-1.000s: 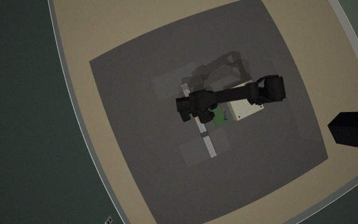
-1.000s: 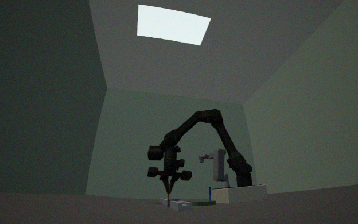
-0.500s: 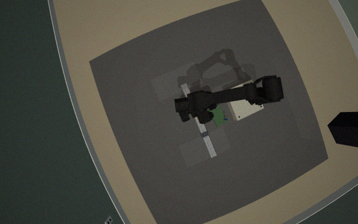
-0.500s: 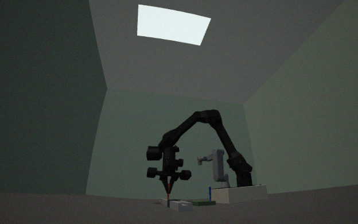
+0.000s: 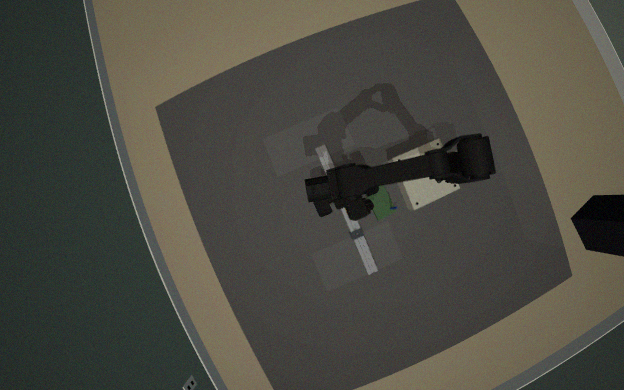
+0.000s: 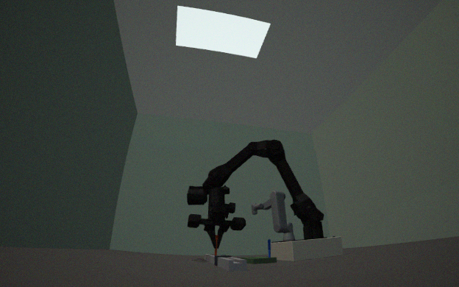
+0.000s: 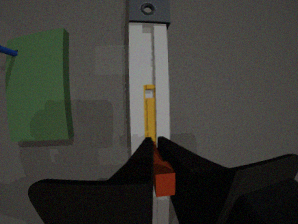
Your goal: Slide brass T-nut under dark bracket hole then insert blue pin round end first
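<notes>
Gripper: my 2 fingers [image 6: 216, 247] are drawn nearly together, pinching the orange handle [image 6: 216, 241] [image 7: 165, 184]; they point down over the rail.
Handle: roughly upright in the exterior view, its square orange end showing between my fingers in the wrist view.
Brass T-nut: in the wrist view the nut [image 7: 150, 117] reaches from my fingertips toward 12 o'clock, lengthwise along the slot line. I cannot tell whether it sits under the slot's lips.
Aluminum rail: the rail [image 5: 366, 255] [image 6: 232, 263] [image 7: 141, 65] runs from 11 to 5 o'clock in the top view, partly covered by my arm [image 5: 400, 172] [image 6: 239, 162].
Dark bracket: straddling the rail, the bracket [image 5: 356, 233] [image 7: 160, 16] is at 12 o'clock of the nut in the wrist view, its 1 hole visible. The nut is short of it, with bare rail between.
Green tray: the tray [image 5: 382, 202] [image 6: 261, 260] [image 7: 40, 90] lies beside the rail, apart from it, at 10 o'clock of my fingertips in the wrist view.
Blue pin: the pin [image 5: 393, 208] [image 6: 269, 248] [image 7: 7, 50] stands upright at the tray in the exterior view, toward the tray's 10 o'clock edge in the wrist view.
</notes>
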You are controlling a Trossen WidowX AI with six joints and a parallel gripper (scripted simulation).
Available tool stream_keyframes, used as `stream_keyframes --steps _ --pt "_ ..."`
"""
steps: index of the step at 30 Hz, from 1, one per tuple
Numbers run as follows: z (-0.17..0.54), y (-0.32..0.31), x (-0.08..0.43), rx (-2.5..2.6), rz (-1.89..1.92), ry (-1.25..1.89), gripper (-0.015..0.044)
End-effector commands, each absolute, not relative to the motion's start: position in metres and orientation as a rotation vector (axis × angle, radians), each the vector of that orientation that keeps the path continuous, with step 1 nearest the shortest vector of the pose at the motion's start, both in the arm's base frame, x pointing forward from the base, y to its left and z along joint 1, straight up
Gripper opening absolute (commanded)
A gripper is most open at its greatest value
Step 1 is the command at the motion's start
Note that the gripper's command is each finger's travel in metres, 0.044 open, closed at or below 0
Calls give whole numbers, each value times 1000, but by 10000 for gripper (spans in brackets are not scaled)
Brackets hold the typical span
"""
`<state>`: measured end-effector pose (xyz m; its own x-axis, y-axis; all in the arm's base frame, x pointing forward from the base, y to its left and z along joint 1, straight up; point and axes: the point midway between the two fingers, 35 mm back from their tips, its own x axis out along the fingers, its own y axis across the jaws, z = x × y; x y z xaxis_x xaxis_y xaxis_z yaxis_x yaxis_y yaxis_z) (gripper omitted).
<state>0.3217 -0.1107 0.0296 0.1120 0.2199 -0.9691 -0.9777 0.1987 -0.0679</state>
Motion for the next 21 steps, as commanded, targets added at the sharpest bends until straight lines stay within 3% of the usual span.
stream_keyframes --steps 1,21 --pt "30 -104 322 -942 1102 1058 -150" --pt "30 -69 330 -940 1103 1055 -150"
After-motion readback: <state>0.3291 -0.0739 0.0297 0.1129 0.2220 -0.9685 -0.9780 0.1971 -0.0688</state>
